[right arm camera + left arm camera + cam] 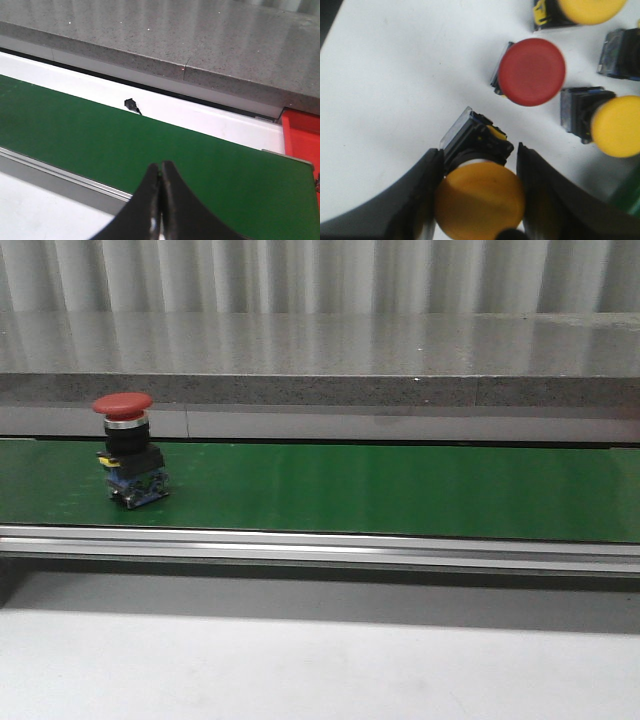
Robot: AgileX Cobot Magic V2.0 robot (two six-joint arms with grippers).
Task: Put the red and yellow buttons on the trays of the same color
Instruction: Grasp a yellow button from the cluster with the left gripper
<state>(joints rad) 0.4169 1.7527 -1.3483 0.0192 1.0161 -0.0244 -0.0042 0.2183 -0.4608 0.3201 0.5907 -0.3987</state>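
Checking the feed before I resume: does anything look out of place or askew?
One oddity: a red button stands among yellow buttons on the white surface near the left gripper. The red button on the green belt stands upright.

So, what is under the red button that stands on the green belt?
Under the red button's cap sit a black collar, then a blue and yellow base, resting on the green belt. The base's underside is hidden.
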